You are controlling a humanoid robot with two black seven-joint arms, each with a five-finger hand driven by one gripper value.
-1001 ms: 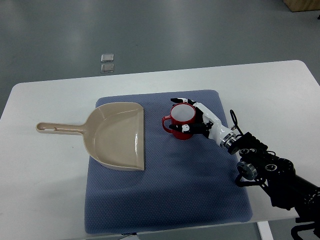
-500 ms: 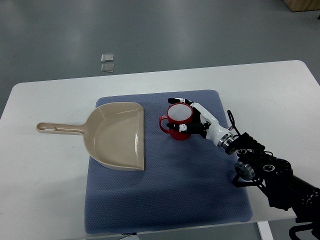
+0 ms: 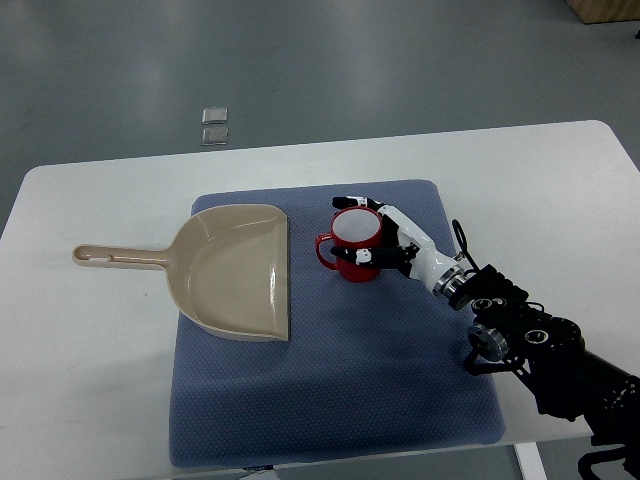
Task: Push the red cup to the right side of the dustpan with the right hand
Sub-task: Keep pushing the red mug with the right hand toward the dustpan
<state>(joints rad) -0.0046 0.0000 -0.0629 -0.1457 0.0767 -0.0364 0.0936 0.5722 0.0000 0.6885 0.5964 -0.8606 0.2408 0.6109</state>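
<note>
Top view, single camera. Red cup (image 3: 352, 244) stands upright on the blue mat (image 3: 330, 390), mouth up with a white interior, its handle pointing toward the dustpan (image 3: 235, 272). The cup sits just beside the dustpan's straight open edge, on its right, with a narrow strip of mat showing between them; handle and dustpan edge are apart, not touching. Right hand (image 3: 385, 238) comes in from the lower right on a black arm with a white forearm shell. Its fingers (image 3: 352, 203) are curled part-way around the cup: the upper ones wrap over the far rim and far wall, while the thumb (black-tipped, white band) lies against the near wall high on the cup. So the fingers are cupped round the mug's right and rear sides in contact with it, a loose half-closed wrap rather than a flat palm; how firmly they press cannot be told from this angle. The dustpan is beige, lying flat with its pan partly on the mat and its long handle stretching left over the white table (image 3: 90, 370). The mat lies square on the table, covering the middle. On the grey floor beyond the table's far edge are two small pale square tiles (image 3: 214, 125), one behind the other. Left arm does not show.
</note>
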